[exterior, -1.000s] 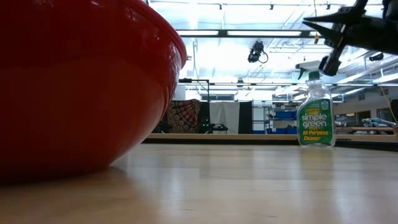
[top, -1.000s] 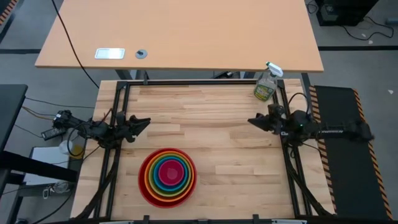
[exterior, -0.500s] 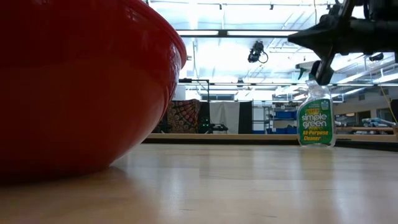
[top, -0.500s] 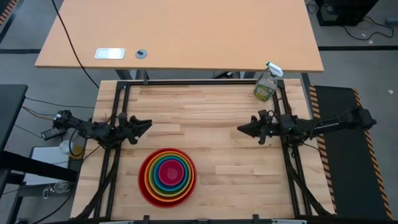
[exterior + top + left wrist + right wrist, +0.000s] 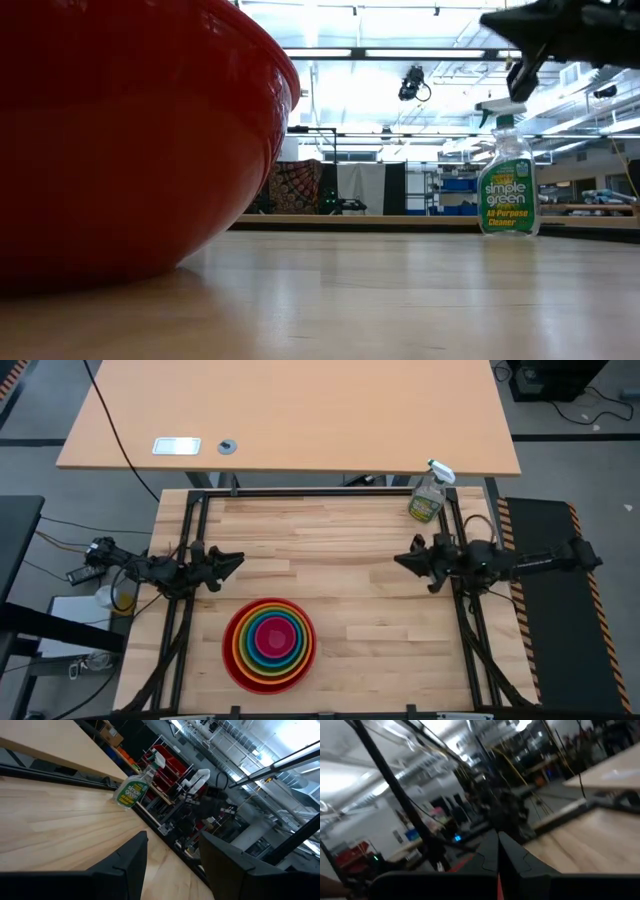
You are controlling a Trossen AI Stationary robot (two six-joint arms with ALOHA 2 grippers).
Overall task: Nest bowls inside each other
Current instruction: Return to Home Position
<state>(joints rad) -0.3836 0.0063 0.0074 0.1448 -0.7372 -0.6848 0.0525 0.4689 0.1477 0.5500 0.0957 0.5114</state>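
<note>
The butcher-block table (image 5: 330, 530) carries the whole scene, and the red bowl (image 5: 226, 652) sits on it as the reference for everything else. In the low view this red bowl (image 5: 120, 130) stands so close that it fills the left half of the picture, resting flat on the wood.

Inside the red bowl the others sit nested in order of size. The orange bowl (image 5: 305, 650) comes first, then the yellow bowl, the lime green bowl (image 5: 269, 614) and the blue bowl (image 5: 248, 645). The pink bowl (image 5: 270, 642) lies at the centre. All sit concentric and upright.

The spray bottle (image 5: 427, 500) stands upright well apart from the red bowl, beyond it and far to its right. Its green label shows in the low view (image 5: 508, 195) and in the left wrist view (image 5: 131, 791).

The left gripper (image 5: 236, 559) hangs above the table just beyond the red bowl, a little to its left. Its fingers are spread with a clear gap and hold nothing, as its wrist view (image 5: 172, 836) shows.

The right gripper (image 5: 400, 559) hangs well to the right of the red bowl, clear of it and of the bottle. Its fingers are pressed together on nothing, as its wrist view (image 5: 498, 836) and the low view (image 5: 495, 20) show.
</note>
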